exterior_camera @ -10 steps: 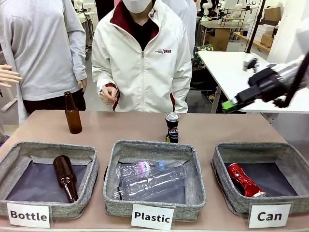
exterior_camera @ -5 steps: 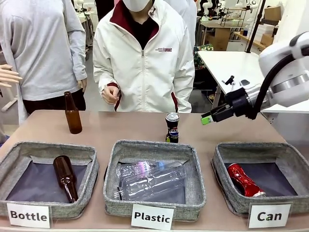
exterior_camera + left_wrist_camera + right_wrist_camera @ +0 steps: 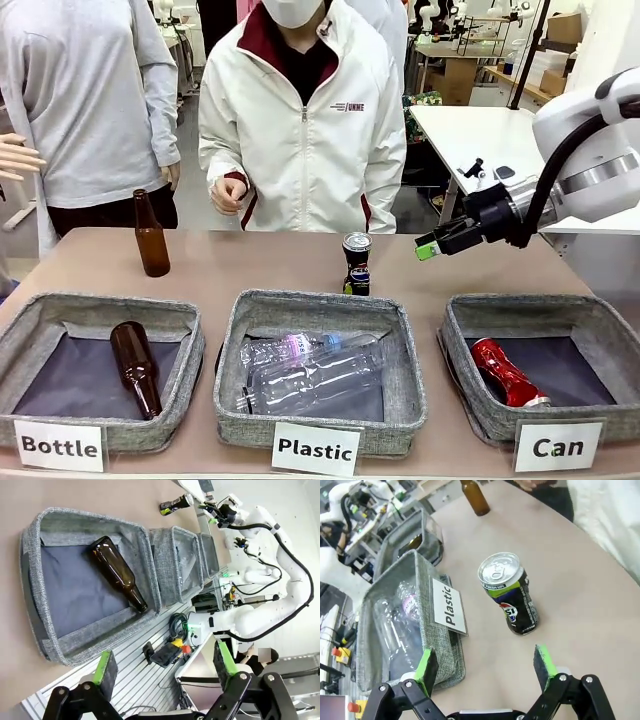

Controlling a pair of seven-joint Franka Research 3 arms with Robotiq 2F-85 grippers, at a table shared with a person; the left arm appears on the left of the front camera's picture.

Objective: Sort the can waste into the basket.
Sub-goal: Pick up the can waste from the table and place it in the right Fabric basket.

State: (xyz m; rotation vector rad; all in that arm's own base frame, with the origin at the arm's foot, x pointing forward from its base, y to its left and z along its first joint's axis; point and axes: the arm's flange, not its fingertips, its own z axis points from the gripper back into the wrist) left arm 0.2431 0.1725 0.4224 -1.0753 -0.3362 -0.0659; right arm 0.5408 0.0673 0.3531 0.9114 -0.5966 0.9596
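Half done, we reckon: the red can lies in the Can basket at the table's near right corner. The black can stands upright mid-table, just beyond the Plastic basket's far rim, not yet picked. Our right gripper hangs near it, spread wide, empty. Our left gripper is spread too, empty, near the Bottle basket.
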